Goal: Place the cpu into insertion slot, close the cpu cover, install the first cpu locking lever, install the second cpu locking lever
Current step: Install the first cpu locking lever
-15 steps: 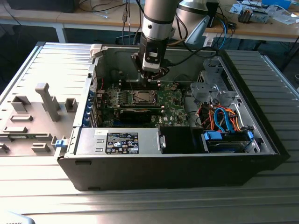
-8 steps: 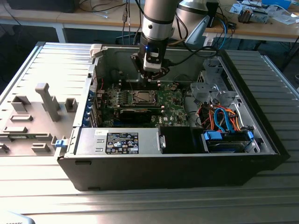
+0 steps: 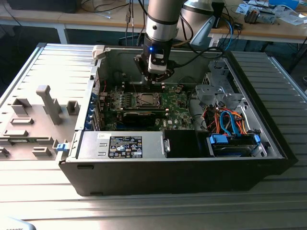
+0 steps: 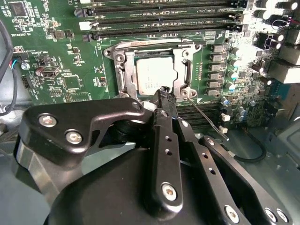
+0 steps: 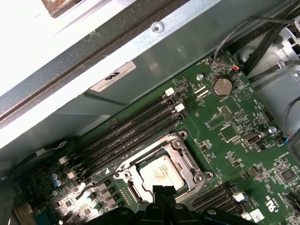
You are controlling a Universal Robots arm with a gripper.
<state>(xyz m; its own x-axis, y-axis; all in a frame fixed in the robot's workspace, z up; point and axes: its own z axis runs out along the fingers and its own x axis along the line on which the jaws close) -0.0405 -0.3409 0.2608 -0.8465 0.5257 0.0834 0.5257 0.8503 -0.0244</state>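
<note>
gripper (image 4: 164,90) pressed together, empty, tip at the socket corner; shut to push rather than grab, I'd judge | chip (image 4: 157,75) seated in socket, mid-board (image 4: 51,61) | cover (image 4: 186,75) looks down flat, framing chip | one lever (image 4: 208,119) sticks out, apparently unlatched

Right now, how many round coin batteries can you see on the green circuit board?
1: a silver coin battery near the edge of the green board, in the first wrist view. The end effector may hide others.
</note>
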